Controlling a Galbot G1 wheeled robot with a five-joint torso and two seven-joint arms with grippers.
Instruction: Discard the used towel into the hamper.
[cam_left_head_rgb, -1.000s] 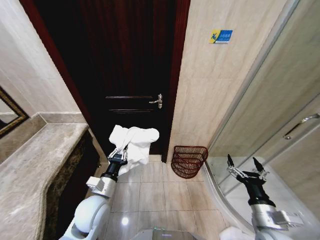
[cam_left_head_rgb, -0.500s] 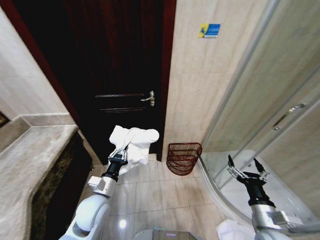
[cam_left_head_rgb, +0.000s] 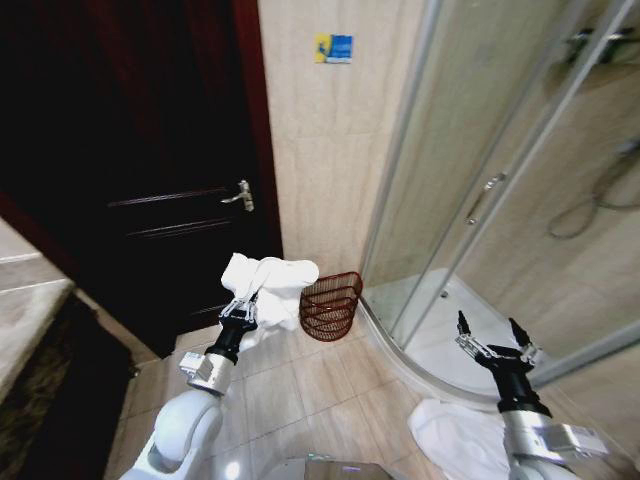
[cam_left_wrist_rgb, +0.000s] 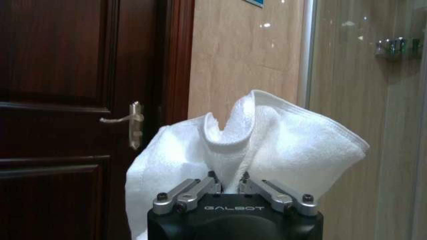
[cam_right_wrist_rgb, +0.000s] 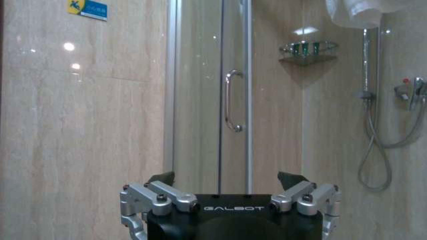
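My left gripper (cam_left_head_rgb: 241, 309) is shut on a white towel (cam_left_head_rgb: 268, 288), held up in front of me; the cloth bunches above the jaws and droops to both sides. The left wrist view shows the towel (cam_left_wrist_rgb: 267, 145) pinched between the closed fingers of the left gripper (cam_left_wrist_rgb: 227, 181). The hamper (cam_left_head_rgb: 331, 304), a dark reddish-brown openwork basket, stands on the floor against the tiled wall, just right of and beyond the towel. My right gripper (cam_left_head_rgb: 496, 338) is raised at the lower right, open and holding nothing, seen too in the right wrist view as the right gripper (cam_right_wrist_rgb: 227, 186).
A dark wooden door (cam_left_head_rgb: 150, 170) with a metal handle (cam_left_head_rgb: 240, 195) stands on the left. A curved glass shower enclosure (cam_left_head_rgb: 480, 190) takes up the right. A stone counter edge (cam_left_head_rgb: 25, 320) sits far left. White cloth (cam_left_head_rgb: 450, 435) lies on the floor near my base.
The camera has swung to the right: door and counter slid left, more of the shower cabin came into view, and the hamper now sits closer to the held towel. Both grippers keep their pose.
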